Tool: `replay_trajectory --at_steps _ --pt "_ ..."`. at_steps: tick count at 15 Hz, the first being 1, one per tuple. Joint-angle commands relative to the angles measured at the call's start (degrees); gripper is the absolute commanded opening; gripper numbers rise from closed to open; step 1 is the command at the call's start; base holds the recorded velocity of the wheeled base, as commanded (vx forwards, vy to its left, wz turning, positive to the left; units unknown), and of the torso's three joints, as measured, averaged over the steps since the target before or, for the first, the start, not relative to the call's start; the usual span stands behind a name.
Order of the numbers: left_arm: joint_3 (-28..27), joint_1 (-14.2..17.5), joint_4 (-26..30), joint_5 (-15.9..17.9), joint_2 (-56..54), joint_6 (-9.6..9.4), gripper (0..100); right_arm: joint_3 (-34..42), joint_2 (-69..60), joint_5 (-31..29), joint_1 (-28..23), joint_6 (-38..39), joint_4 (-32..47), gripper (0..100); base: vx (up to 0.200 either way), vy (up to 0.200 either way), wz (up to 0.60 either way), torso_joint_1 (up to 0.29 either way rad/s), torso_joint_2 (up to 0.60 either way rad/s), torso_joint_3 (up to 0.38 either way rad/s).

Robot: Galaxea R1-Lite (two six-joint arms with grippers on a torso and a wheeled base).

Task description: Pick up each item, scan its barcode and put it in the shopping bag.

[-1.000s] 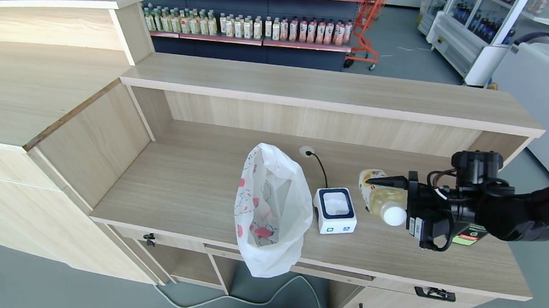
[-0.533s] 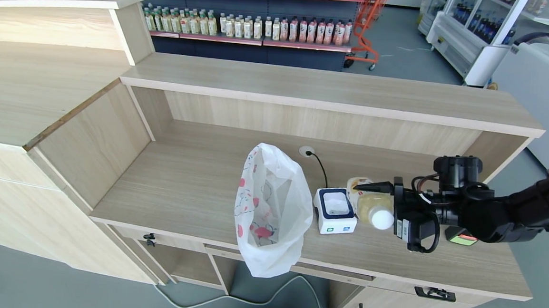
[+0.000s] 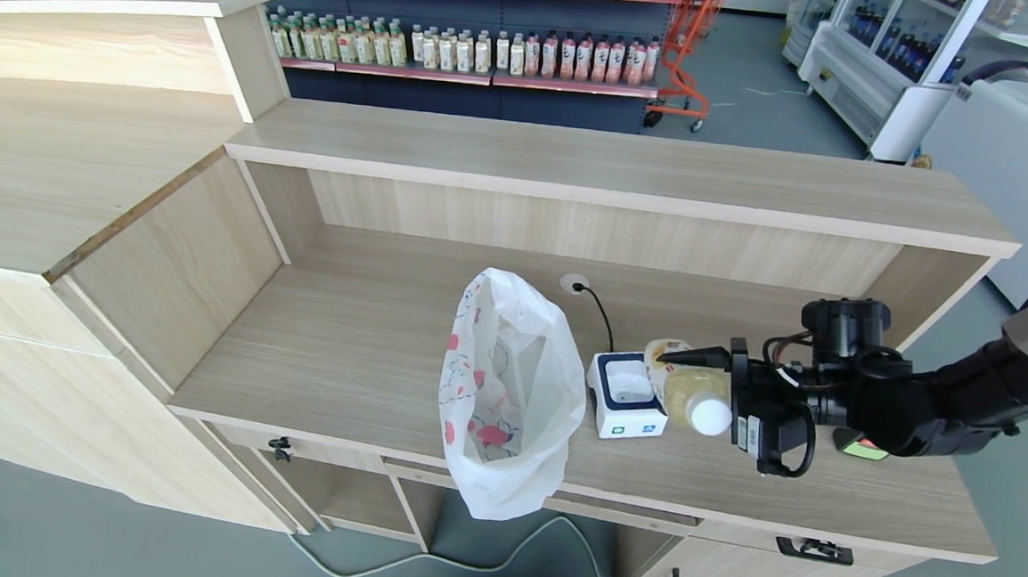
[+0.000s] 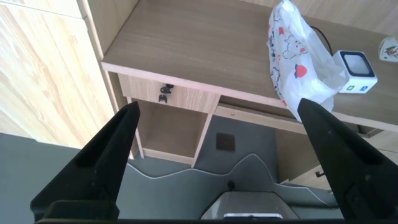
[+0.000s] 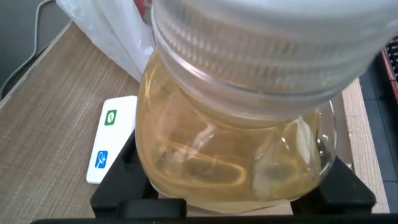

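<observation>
Right tool (image 3: 675, 375) clamped on bottle (image 3: 691, 392) | bottle over right edge of scanner (image 3: 624, 393) | left tool (image 4: 217, 104) spread apart | bag (image 3: 507, 395) left of scanner

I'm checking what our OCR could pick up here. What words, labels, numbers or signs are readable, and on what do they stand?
No text is readable.
scanner: one green and one blue square sign, too small to read.
bottle: label blurred.
shopping bag: red printed shapes, no words.
shelf bottles: labels too small.
</observation>
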State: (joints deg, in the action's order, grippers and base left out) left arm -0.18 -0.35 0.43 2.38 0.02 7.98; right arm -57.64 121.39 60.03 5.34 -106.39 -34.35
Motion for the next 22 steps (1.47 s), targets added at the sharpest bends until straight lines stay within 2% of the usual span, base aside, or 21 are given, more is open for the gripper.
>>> replay_trajectory --at_steps 1,8,22 --pt "0.0 0.0 0.0 0.0 0.0 0.01 100 -0.1 0.9 0.0 0.1 -0.4 -0.2 0 0.000 0.000 0.00 0.000 0.00 0.000" --pt "0.0 0.0 0.0 0.0 0.0 0.01 100 -3.3 5.3 0.1 0.2 -0.7 -4.0 0 0.000 0.000 0.00 0.000 0.00 0.000" --pt "0.0 0.0 0.0 0.0 0.0 0.01 100 -10.4 11.2 1.0 1.2 -0.1 -4.1 0 0.000 0.000 0.00 0.000 0.00 0.000"
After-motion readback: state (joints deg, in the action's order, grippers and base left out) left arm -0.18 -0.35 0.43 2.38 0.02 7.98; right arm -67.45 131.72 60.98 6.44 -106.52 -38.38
